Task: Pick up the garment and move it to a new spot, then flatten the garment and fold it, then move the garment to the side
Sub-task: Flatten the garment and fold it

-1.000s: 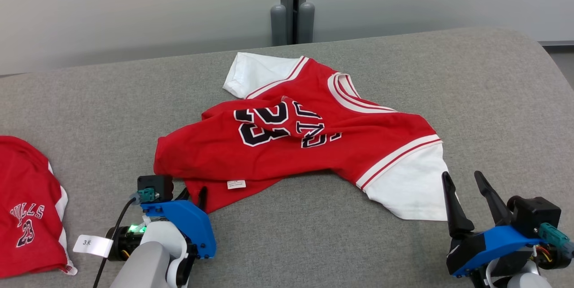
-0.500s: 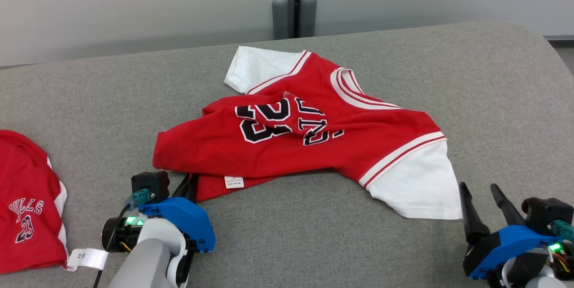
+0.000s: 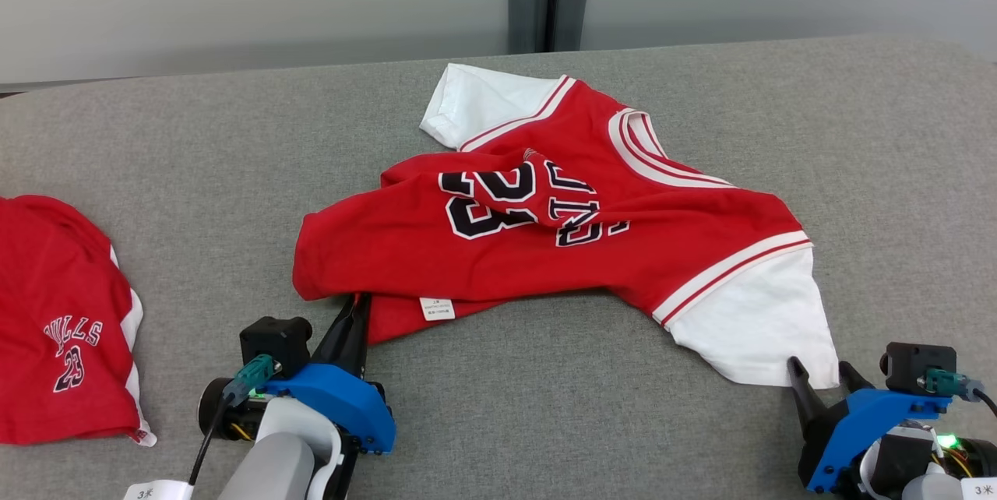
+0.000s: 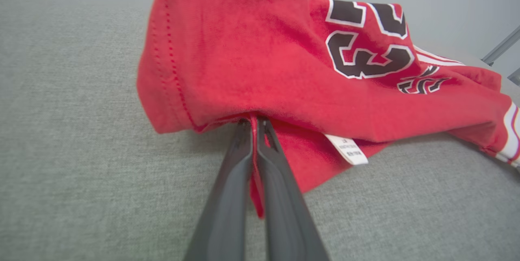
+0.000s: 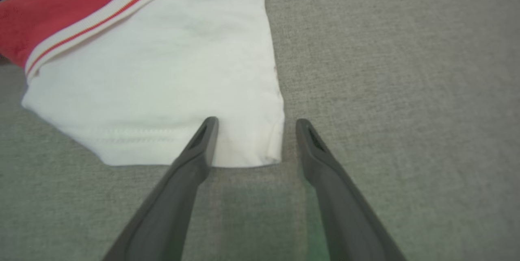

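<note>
Jersey (image 3: 545, 251) is lying crumpled on the grey table (image 3: 195, 173). My left gripper (image 4: 254, 122) is pinching its red hem (image 4: 178, 102) tight. My right gripper (image 5: 254, 125) is gaping wide over a corner of the white sleeve (image 5: 162, 70), needing a firm bite before I'm lifting evenly.

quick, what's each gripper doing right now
left gripper: shut on the hem of the jersey.
right gripper: open, holding nothing, the white sleeve corner between its fingers.
</note>
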Controlling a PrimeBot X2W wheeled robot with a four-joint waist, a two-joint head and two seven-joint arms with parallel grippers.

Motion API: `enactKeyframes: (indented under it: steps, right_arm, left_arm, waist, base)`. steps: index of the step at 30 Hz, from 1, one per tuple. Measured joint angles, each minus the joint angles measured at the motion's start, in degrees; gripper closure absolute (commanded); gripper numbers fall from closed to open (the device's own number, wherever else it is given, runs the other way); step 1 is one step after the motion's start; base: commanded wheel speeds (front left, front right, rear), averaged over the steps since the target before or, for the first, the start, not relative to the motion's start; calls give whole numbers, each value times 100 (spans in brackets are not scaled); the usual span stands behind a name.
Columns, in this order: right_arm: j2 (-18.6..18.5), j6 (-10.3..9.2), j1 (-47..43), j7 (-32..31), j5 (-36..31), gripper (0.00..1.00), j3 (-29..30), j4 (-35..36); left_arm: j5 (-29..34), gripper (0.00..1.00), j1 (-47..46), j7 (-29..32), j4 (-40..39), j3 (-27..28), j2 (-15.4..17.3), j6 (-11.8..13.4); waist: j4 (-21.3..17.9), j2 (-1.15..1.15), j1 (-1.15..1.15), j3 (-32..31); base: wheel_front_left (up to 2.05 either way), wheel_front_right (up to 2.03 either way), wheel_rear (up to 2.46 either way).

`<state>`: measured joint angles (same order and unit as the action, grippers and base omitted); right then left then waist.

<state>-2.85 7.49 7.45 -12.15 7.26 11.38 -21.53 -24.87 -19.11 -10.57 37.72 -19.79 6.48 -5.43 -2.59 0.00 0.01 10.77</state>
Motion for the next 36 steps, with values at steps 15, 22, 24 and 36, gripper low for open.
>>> enactKeyframes:
  steps: [15, 22, 24, 36]
  right_arm:
    - [3, 0, 197, 320, 1532, 100, -1, 613]
    - [5, 0, 192, 253, 2087, 100, 134, 2157]
    - [5, 0, 188, 162, 2100, 100, 215, 2570]
    - [5, -1, 894, -691, 1925, 100, 547, 4439]
  left_arm:
    - [-404, 100, 242, -248, -922, 212, 80, -66]
    - [-772, 100, 396, -7, -2230, 409, 259, -85]
    - [-924, 100, 412, 159, -2652, 427, 304, -96]
    - [-2091, 100, 98, 1714, -4675, 744, 921, -118]
  waist:
    - [-23, 0, 0, -155]
    - [-76, 0, 0, -314]
    - [-62, 0, 0, -342]
    - [-70, 0, 0, -450]
  base:
    - [0, 0, 0]
    - [0, 0, 0]
    - [0, 0, 0]
    - [0, 0, 0]
